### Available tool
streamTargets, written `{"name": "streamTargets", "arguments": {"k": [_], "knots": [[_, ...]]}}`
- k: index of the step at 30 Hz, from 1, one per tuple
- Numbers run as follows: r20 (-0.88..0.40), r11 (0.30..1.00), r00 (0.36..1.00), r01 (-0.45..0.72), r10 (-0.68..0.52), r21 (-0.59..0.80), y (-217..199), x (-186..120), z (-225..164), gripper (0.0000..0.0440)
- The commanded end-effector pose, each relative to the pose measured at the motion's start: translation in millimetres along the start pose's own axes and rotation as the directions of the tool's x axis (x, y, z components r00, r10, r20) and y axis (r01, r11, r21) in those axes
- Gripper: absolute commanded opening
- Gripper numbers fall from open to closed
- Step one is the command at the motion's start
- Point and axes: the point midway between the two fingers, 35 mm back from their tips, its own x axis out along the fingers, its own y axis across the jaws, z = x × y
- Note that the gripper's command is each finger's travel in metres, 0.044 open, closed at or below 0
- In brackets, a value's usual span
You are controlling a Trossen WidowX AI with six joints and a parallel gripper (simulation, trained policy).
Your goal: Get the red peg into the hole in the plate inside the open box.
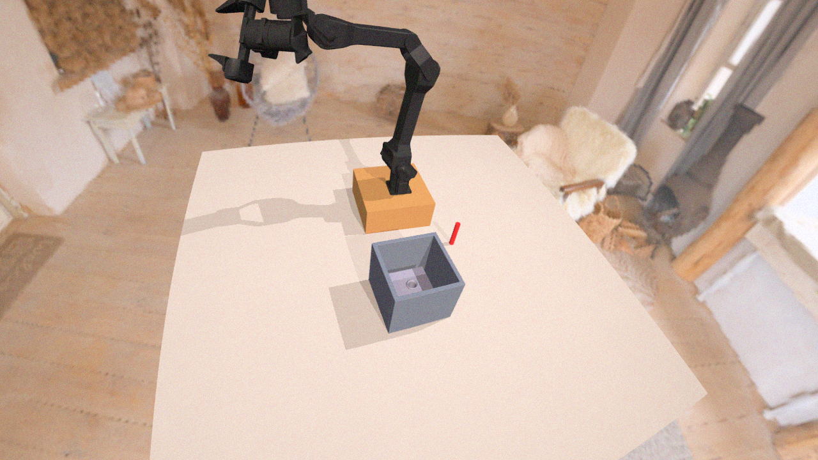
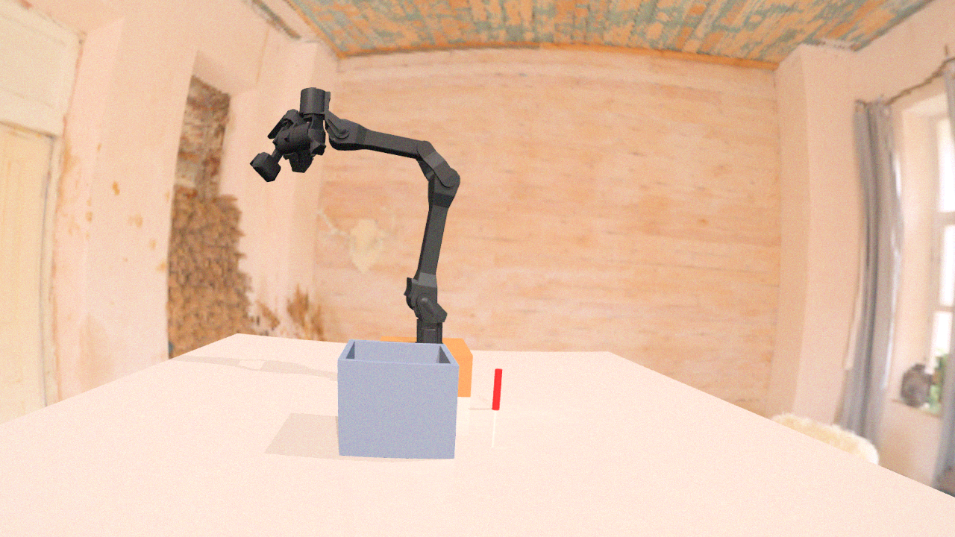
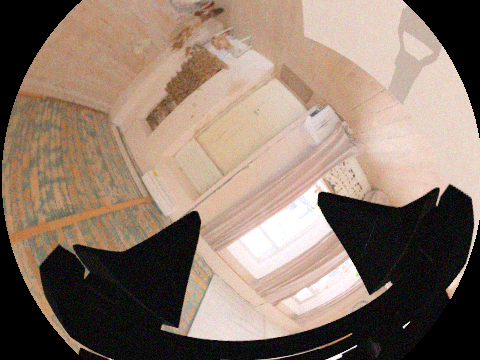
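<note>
The red peg (image 1: 454,233) (image 2: 496,389) stands upright on the table, to the right of the box and a little behind it. The open blue-grey box (image 1: 425,306) (image 2: 397,410) stands near the middle of the table. A pale plate (image 1: 398,278) lies at its bottom, with a round ringed hole (image 1: 411,283) that has nothing red in it. In the exterior view the front wall hides the inside. My gripper (image 1: 213,32) (image 2: 262,147) (image 3: 259,208) is open and empty, with fingers wide apart. It is high above the table and far to the left of the peg, pointing sideways.
The orange base block (image 1: 394,200) (image 2: 465,374) carries the arm behind the box. The peg stands close to the block's front right corner. The tabletop (image 1: 257,354) (image 2: 600,453) has visible edges on the left and right. The wrist view shows mostly room and a table part.
</note>
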Motion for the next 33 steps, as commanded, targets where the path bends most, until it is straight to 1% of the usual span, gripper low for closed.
{"name": "streamTargets", "arguments": {"k": [1,8,15,24,33], "knots": [[-0.098,0.998,0.994,0.049,-0.044,0.042,-2.2,-24.7,-24.8,0.044],[-0.265,0.983,0.957,0.153,-0.122,0.101,-7.8,-71.5,-61.8,0.044],[-0.41,0.952,0.89,0.276,-0.199,0.136,-14.8,-118.0,-88.5,0.044],[-0.563,0.884,0.771,0.445,-0.297,0.144,-25.4,-176.2,-110.4,0.044],[-0.674,0.786,0.627,0.608,-0.391,0.109,-38.3,-231.7,-120.1,0.044]]}}
